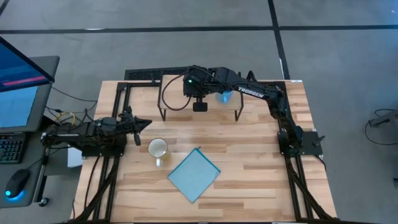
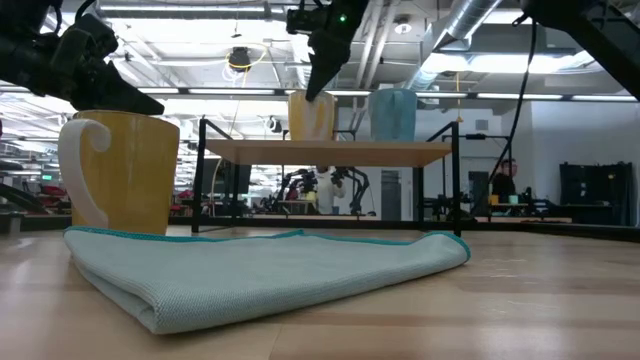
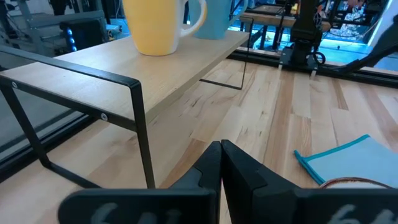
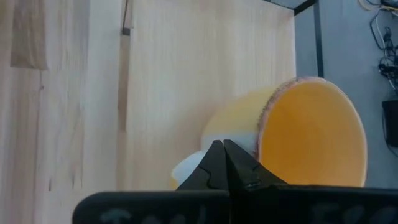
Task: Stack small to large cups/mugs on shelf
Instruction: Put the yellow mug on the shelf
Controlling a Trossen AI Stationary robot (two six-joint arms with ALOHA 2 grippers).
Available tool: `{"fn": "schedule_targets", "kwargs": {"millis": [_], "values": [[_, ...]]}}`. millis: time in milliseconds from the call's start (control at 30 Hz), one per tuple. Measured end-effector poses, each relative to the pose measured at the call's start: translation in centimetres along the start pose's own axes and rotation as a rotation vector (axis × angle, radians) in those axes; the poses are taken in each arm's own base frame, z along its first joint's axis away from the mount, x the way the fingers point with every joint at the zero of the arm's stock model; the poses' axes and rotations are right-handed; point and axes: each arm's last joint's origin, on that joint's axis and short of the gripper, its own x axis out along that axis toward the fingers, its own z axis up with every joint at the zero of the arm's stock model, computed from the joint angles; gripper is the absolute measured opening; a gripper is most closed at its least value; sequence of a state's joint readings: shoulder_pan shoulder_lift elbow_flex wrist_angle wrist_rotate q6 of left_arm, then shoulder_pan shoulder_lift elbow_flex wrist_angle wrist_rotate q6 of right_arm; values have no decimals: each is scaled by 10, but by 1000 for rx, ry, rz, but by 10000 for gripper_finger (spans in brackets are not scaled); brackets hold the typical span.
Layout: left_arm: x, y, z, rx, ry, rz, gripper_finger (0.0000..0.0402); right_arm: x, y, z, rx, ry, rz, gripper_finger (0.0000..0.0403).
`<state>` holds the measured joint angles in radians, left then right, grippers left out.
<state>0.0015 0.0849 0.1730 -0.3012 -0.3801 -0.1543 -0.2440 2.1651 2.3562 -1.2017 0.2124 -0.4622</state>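
With my right jaws [image 1: 200, 106] pinched together over the shelf [image 1: 180, 102] beside the orange mug [image 4: 292, 134], left jaws [image 3: 221, 163] closed too, the cream mug [image 1: 158, 148] on the counter looks hard, slick, chippable, so I'd grab its rim.

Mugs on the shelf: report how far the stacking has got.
Done: light blue mug and orange mug stand side by side on the shelf, not stacked. In hand: right tool, shut, at the orange mug's handle. Remaining: cream mug sits on the table beside the shut left tool.
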Motion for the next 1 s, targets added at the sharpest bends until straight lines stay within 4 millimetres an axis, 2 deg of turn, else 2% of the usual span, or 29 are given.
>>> {"fn": "schedule_targets", "kwargs": {"millis": [400,667,833,1000], "values": [[0,0,0,0,0,0,0,-2,-2,5,3,-58,-25,1],[0,0,0,0,0,0,0,-40,-10,13,23,-234,-64,1],[0,0,0,0,0,0,0,-43,-20,5,45,-167,-156,1],[0,0,0,0,0,-2,0,-38,-30,-8,65,-96,-131,2]]}}
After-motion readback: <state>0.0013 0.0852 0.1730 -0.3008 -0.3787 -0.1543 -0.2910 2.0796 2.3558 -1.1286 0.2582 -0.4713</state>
